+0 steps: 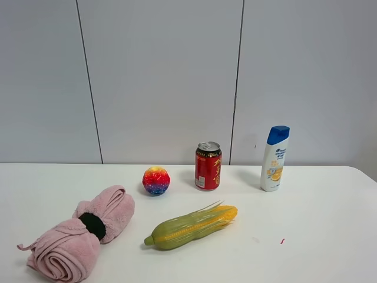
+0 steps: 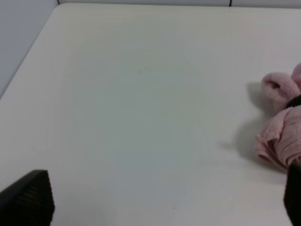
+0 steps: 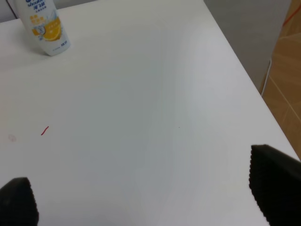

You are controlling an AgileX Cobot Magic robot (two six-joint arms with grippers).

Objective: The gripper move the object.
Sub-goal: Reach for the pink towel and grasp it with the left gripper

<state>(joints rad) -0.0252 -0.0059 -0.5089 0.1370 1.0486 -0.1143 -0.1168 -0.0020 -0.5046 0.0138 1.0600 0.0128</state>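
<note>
- The white worktop (image 1: 330, 236) carries 5 things. All of them rest on it untouched, so I judge the task has not yet begun.
- The task names no particular object, so any of the 5 could be the one meant.
- Along the far side, from left to right, are a rainbow-coloured ball (image 1: 156, 180), an upright red drinks can (image 1: 208, 165) and an upright white shampoo bottle with a blue cap (image 1: 275, 159). The bottle stands well apart from the can.
- Nearer, a rolled pink towel bound with a black band (image 1: 82, 236) lies at the left. A green and yellow toy corn cob (image 1: 191, 227) lies on its side near the middle.
- The left claw (image 2: 161, 200) is released, its 2 dark tips spread wide over bare worktop with nothing between them. The towel lies near it, off to the right.
- The right claw (image 3: 146, 190) is also spread and empty, over the bare right end of the worktop. The bottle stands well beyond it.
- Neither arm shows in the high view, so both seem held back.
- Everything is left to do: reaching, closing, lifting and setting down.
</note>
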